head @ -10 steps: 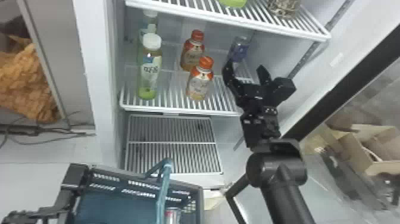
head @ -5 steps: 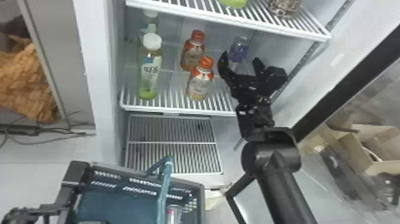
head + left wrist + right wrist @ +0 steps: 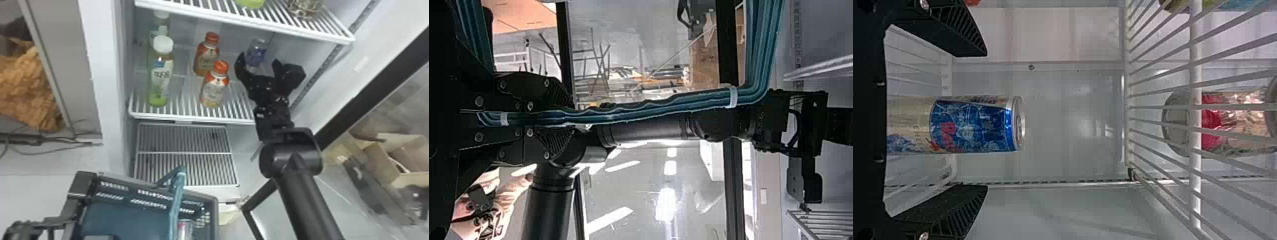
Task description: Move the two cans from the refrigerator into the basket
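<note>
Probably setting up grasp of remaining can (image 3: 970,125), standing far right on shelf (image 3: 191,118); holding right claw (image 3: 259,60) apart, gripping basket handle (image 3: 654,111) with left claw (image 3: 570,117). Likely needing advance, squeeze, lift next.

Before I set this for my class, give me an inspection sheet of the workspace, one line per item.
Surface: white wire fridge shelf, bottles and one can standing on it.
Job's things: blue-labelled can upright on the shelf; what looks like another can inside the basket.
Clutter: two orange-capped bottles and two white-capped bottles share the can's shelf.
Grippers: right pincer open, fingers either side of the can, not touching it; left pincer shut on the teal handle.
Cables: dark cables along the floor, left of the fridge.
Surroundings: cardboard box at the right.
Spills or breakage: nothing seen.
</note>
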Robot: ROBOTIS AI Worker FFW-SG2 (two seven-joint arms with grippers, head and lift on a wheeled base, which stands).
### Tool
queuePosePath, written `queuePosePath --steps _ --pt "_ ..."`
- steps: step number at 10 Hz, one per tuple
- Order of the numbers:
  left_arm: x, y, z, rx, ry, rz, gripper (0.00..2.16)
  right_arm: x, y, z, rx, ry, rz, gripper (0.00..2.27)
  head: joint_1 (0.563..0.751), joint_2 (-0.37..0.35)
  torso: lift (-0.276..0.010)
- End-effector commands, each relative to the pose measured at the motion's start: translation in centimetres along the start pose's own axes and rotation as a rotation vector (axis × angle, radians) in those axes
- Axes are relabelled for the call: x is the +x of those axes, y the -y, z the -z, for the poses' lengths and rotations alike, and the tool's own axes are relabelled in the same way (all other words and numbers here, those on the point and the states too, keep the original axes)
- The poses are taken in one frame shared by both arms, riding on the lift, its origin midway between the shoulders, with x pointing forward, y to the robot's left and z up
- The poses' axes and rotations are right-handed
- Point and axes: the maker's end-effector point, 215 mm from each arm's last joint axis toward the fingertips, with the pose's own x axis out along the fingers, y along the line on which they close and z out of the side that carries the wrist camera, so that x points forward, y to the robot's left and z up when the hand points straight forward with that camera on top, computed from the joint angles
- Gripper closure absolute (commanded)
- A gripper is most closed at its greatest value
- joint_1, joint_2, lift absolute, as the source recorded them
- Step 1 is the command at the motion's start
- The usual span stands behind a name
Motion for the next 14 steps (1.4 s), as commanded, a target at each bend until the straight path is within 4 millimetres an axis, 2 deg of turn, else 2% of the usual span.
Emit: queuePosePath --steps 1,3,6,9,10,11,12,14 --pt "0.0 -0.1 0.4 -0.007 -0.013 -0.002 1.21 0.7 0.0 0.0 -0.006 -0.008 0.001 0.05 0.695 -0.350 -0.266" --pt "0.0 0.1 0.3 -0.007 -0.014 0.004 1.21 1.3 0.1 0.3 -0.010 -0.025 0.007 0.05 0.695 -0.350 -0.266" --pt "0.0 0.1 0.3 -0.007 -0.014 0.006 1.21 1.8 0.4 2.2 -0.022 -0.081 0.016 0.05 0.695 -0.350 -0.266" --pt "0.1 0.2 0.3 -0.010 -0.016 0.013 1.21 2.4 0.2 2.8 -0.029 -0.112 0.016 0.11 0.695 -0.350 -0.266" --pt "0.2 0.4 0.3 -0.008 -0.018 0.017 1.21 2.6 0.4 3.2 -0.035 -0.127 0.019 0.26 0.695 -0.350 -0.266" --pt "0.3 0.5 0.3 -0.011 -0.020 0.023 1.21 2.7 0.5 3.6 -0.041 -0.137 0.024 0.66 0.695 -0.350 -0.266" --pt "0.2 0.5 0.3 -0.014 -0.019 0.025 1.21 2.7 0.6 3.6 -0.028 -0.138 0.033 0.90 0.695 -0.350 -0.266" --pt "0.3 0.6 0.5 -0.015 -0.023 0.029 1.21 2.7 0.4 3.6 -0.025 -0.137 0.028 0.89 0.695 -0.350 -0.266"
